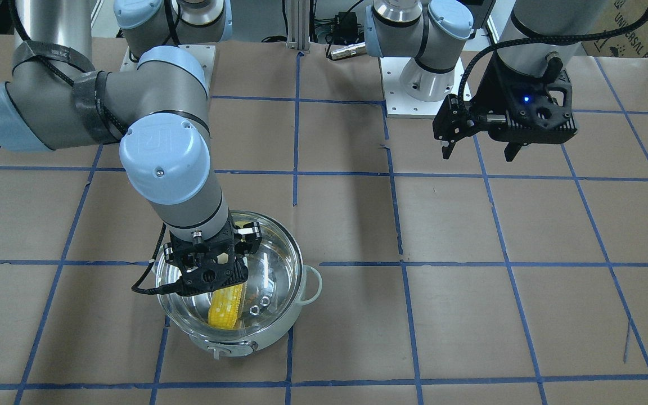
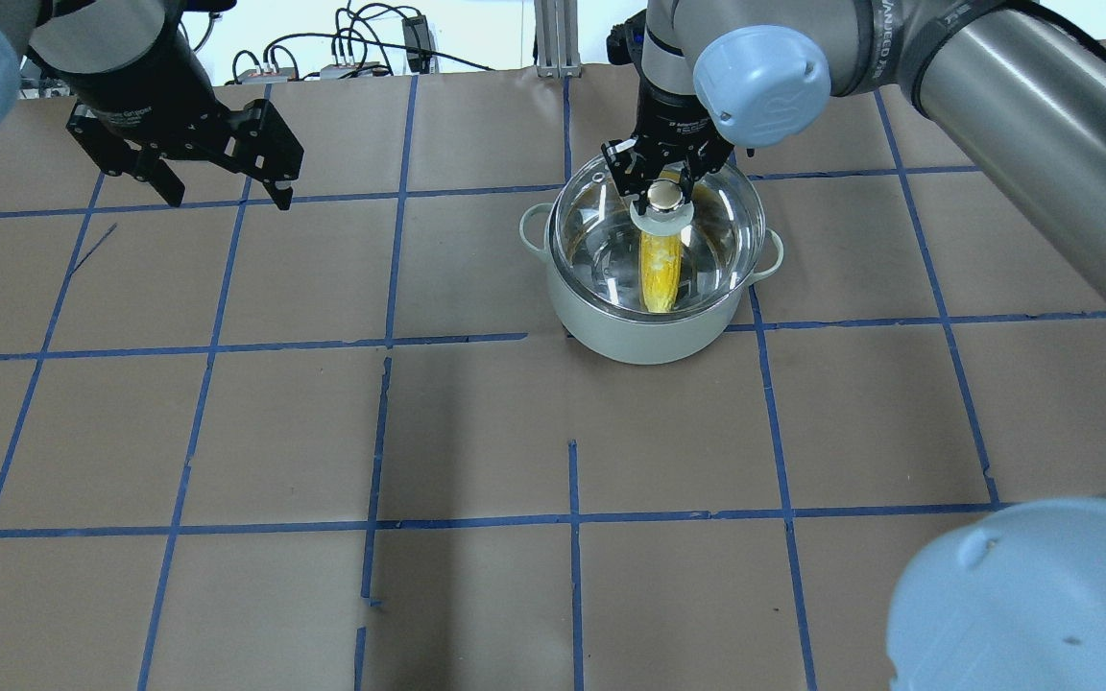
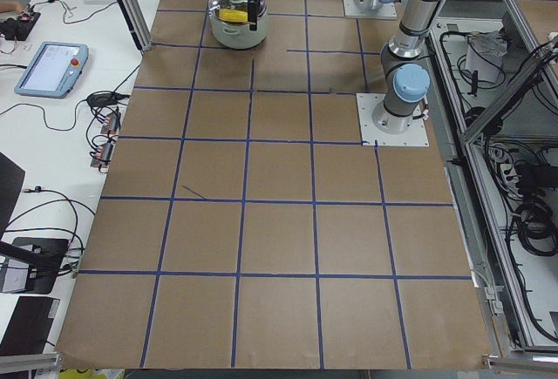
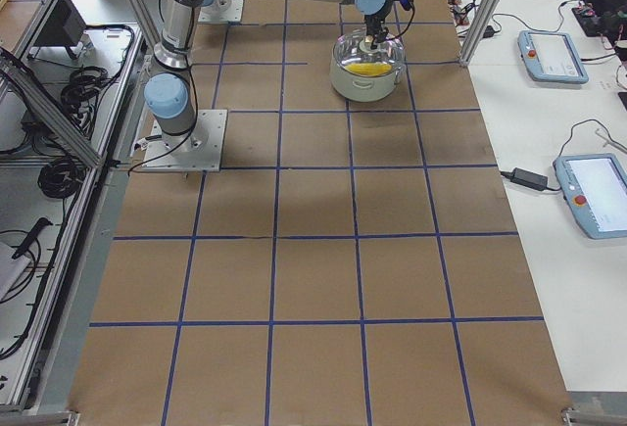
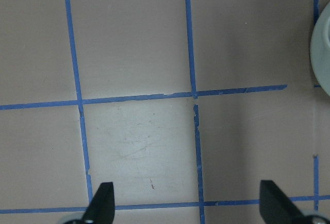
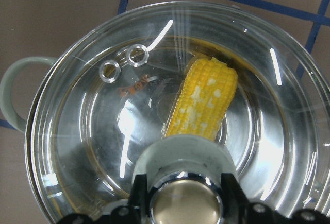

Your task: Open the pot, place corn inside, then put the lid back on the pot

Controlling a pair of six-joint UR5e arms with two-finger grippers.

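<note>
The pale mint-white pot (image 2: pixel 649 331) stands on the table's far right part, its control knob (image 1: pixel 221 351) turned away from the robot. The yellow corn (image 2: pixel 661 274) lies inside it, seen through the glass lid (image 2: pixel 716 226) that rests on the pot's rim. My right gripper (image 2: pixel 665 187) stands over the lid's centre, shut on its shiny knob (image 6: pixel 185 206); the right wrist view shows the corn (image 6: pixel 206 100) below. My left gripper (image 2: pixel 227 200) is open and empty, held above the table at the far left; its wrist view shows only the pot's edge (image 5: pixel 322 54).
The table is covered in brown paper with a grid of blue tape. The pot's loop handles (image 1: pixel 314 284) stick out sideways. Both arm bases (image 1: pixel 425 84) stand at the robot's edge. Tablets (image 4: pixel 554 54) and cables lie on a side table beyond the pot.
</note>
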